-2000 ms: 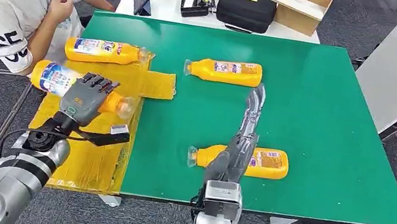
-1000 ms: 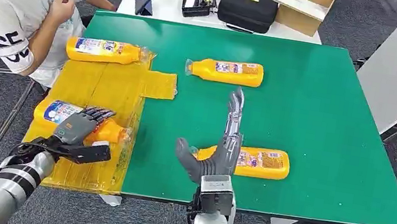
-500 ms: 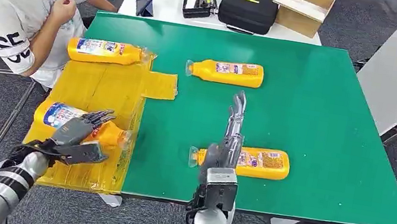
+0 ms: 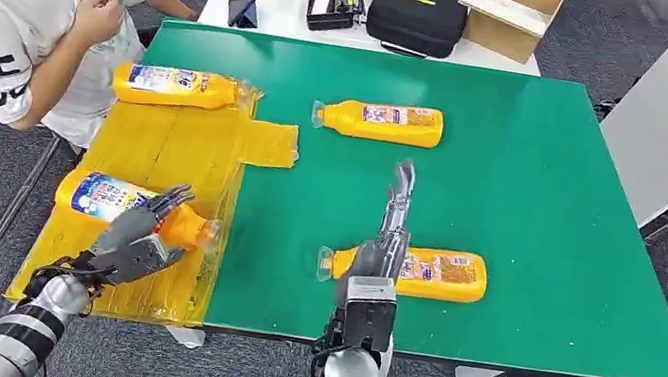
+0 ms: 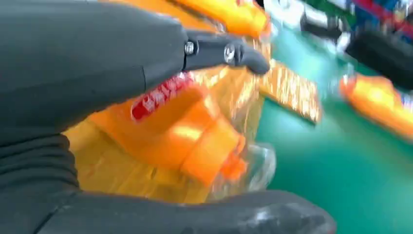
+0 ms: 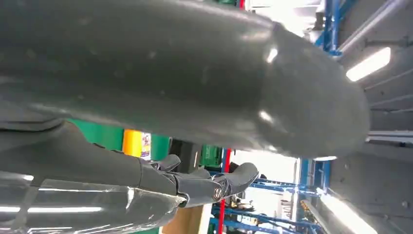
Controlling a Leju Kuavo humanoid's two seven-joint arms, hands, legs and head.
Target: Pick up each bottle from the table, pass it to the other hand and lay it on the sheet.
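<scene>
Left hand (image 4: pixel 130 249): fingers released, drawn back toward 7 o'clock off the bottle (image 4: pixel 130 204) lying on the yellow sheet (image 4: pixel 176 148).
Right hand (image 4: pixel 384 242): fingers extended, grasping nothing, lowered.

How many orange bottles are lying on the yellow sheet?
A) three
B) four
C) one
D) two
D: the far bottle and the near bottle by the left hand lie on the yellow sheet; the other two bottles lie on the green table.

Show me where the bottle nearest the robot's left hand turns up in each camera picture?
Head view: bottle lies on the yellow sheet, lower left.
Left wrist view: same bottle, centre, behind the left hand.
Right wrist view: not in it.
Shared landmark: yellow sheet.
</scene>
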